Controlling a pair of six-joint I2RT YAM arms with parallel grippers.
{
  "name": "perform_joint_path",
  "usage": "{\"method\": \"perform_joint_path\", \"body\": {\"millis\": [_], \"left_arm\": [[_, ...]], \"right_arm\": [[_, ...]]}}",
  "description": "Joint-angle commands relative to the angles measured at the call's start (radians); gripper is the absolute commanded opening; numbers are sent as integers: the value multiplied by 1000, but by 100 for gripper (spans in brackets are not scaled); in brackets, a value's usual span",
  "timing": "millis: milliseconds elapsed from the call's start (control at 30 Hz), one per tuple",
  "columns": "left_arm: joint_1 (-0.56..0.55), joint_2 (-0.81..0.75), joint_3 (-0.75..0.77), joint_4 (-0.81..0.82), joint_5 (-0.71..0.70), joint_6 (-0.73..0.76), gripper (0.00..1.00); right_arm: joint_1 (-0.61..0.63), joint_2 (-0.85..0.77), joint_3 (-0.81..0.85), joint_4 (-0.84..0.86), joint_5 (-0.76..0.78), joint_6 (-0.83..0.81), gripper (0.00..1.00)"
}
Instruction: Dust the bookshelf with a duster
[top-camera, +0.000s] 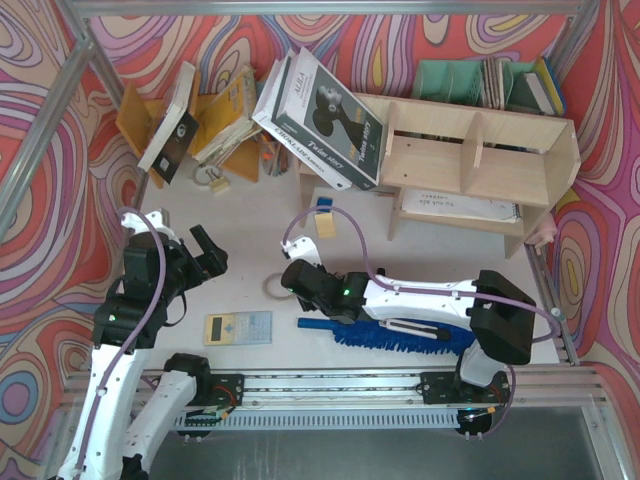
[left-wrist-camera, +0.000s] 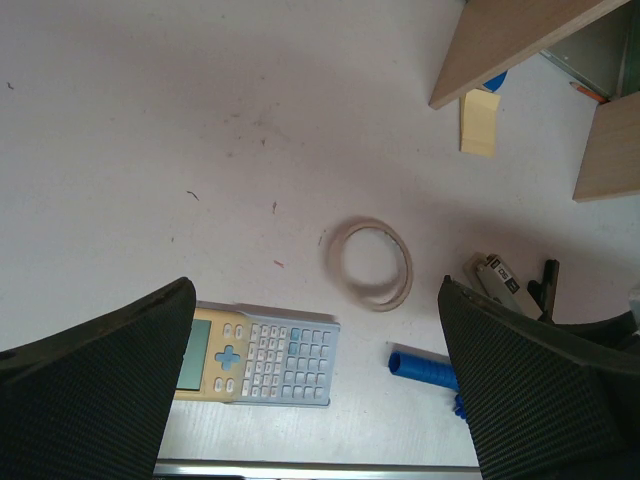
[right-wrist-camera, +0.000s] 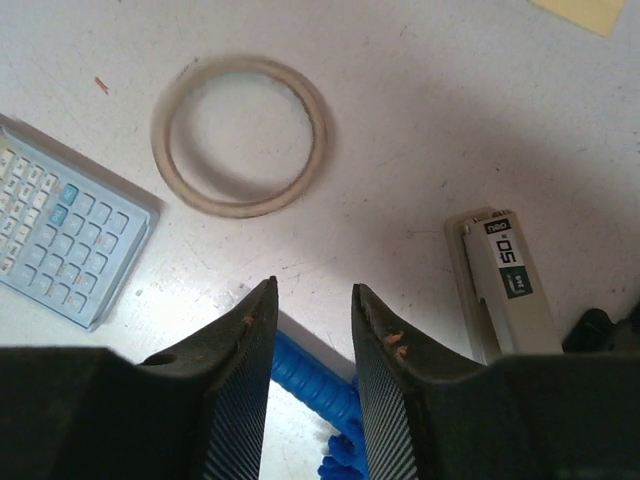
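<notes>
The bookshelf (top-camera: 480, 150) is the wide pale plywood unit at the back right; a corner of it shows in the left wrist view (left-wrist-camera: 500, 40). The bright-blue duster (top-camera: 400, 338) lies flat on the table near the front edge, under my right arm. Its thin handle (right-wrist-camera: 310, 375) points left. My right gripper (right-wrist-camera: 312, 288) hovers just above that handle, jaws a little apart, and the handle rests on the table below the gap. My left gripper (left-wrist-camera: 317, 300) is wide open and holds nothing. It hangs above the table at the left (top-camera: 210, 250), and the handle's tip (left-wrist-camera: 420, 367) shows near its right finger.
A calculator (top-camera: 238, 327) lies at the front left and a pale tape ring (right-wrist-camera: 240, 135) just beyond the handle. A stapler (right-wrist-camera: 500, 280) lies right of my right fingers. Large books (top-camera: 325, 120) lean against the bookshelf's left end. Behind stand an orange-brown rack (top-camera: 170, 120) and a green file holder (top-camera: 470, 80).
</notes>
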Motion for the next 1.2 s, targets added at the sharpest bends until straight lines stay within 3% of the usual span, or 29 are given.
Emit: {"method": "perform_joint_path", "body": {"millis": [0, 233, 333, 533, 700, 800, 967, 1167], "left_arm": [[-3, -7, -13, 3, -10, 10, 99], [-3, 1, -12, 1, -14, 9, 98], [-3, 7, -13, 2, -13, 9, 98], [-3, 14, -11, 3, -9, 9, 99], [-3, 15, -12, 3, -5, 10, 99], [-3, 15, -12, 3, -2, 10, 99], [-3, 11, -13, 4, -1, 9, 98], [-3, 23, -12, 6, 6, 11, 98]], "right_arm": [[-2, -86, 13, -23, 48, -6, 41], [-2, -227, -32, -322, 138, 242, 44], [1, -288, -49, -508, 172, 440, 44], [11, -361, -53, -943, 228, 997, 53], [11, -393, -96, -1145, 198, 1355, 59], [11, -412, -127, -1176, 202, 1469, 59], [10, -494, -240, -1178, 184, 1678, 72], [8, -541, -291, -1155, 212, 1756, 77]]}}
